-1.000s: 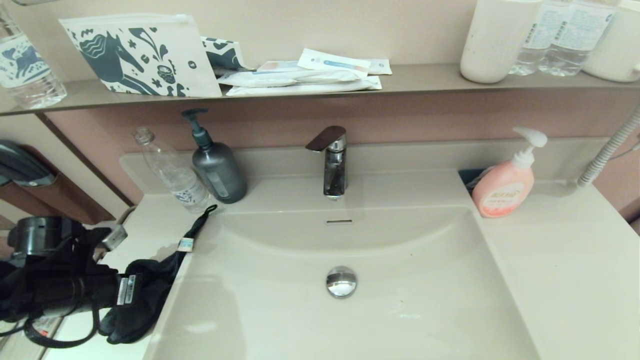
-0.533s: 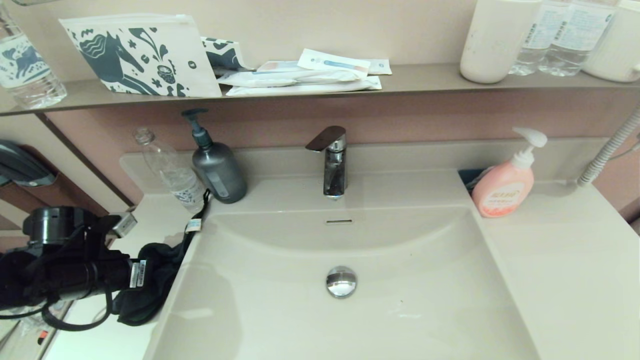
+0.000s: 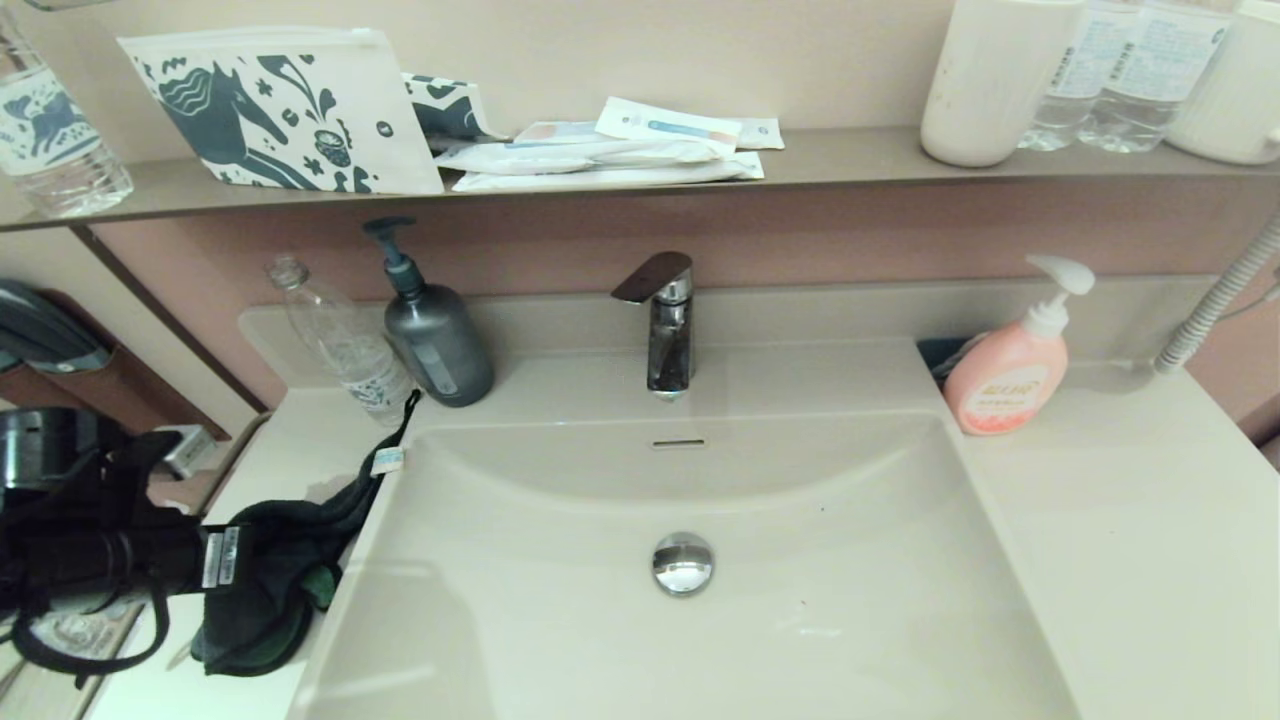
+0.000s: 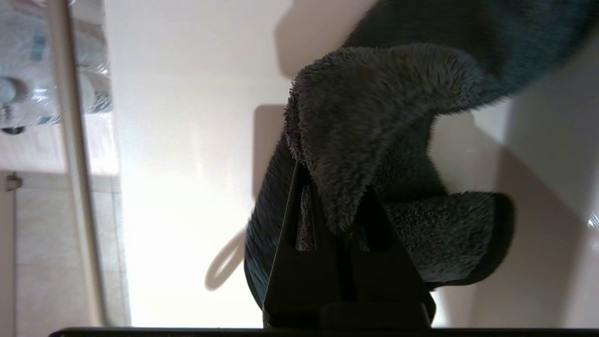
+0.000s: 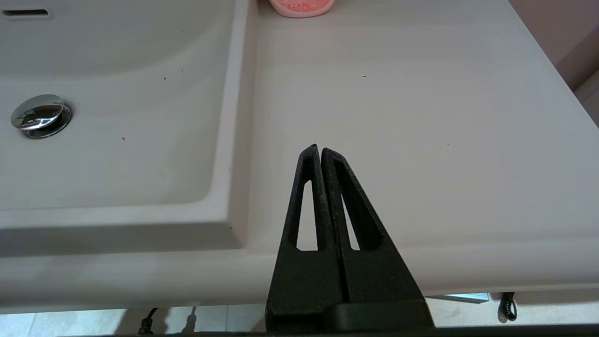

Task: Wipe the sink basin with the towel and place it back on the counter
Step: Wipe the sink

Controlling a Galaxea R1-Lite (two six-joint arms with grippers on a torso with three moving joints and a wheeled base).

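The dark grey towel (image 3: pixel 275 590) with green trim is bunched on the left counter (image 3: pixel 300 440), at the left rim of the sink basin (image 3: pixel 700 640). Its strap with a white tag (image 3: pixel 387 460) stretches toward the back. My left gripper (image 3: pixel 255 570) comes in from the left, shut on the towel. In the left wrist view the fluffy towel (image 4: pixel 374 107) drapes over the fingers (image 4: pixel 290 262) of the left gripper (image 4: pixel 334 201), above the pale counter (image 4: pixel 187 140). My right gripper (image 5: pixel 319 149) is shut and empty over the right counter (image 5: pixel 398 117), beside the basin (image 5: pixel 117 154).
A clear bottle (image 3: pixel 345 345) and a grey pump bottle (image 3: pixel 435 340) stand behind the towel. The faucet (image 3: pixel 665 320) is at the back centre, the chrome drain plug (image 3: pixel 683 563) mid-basin. A pink soap dispenser (image 3: pixel 1010 375) stands back right. A cluttered shelf (image 3: pixel 850 160) hangs above.
The left arm first pushed forward, then drew back leftward and nearer. The towel came with it and now sits lower and more bunched, green trim showing.
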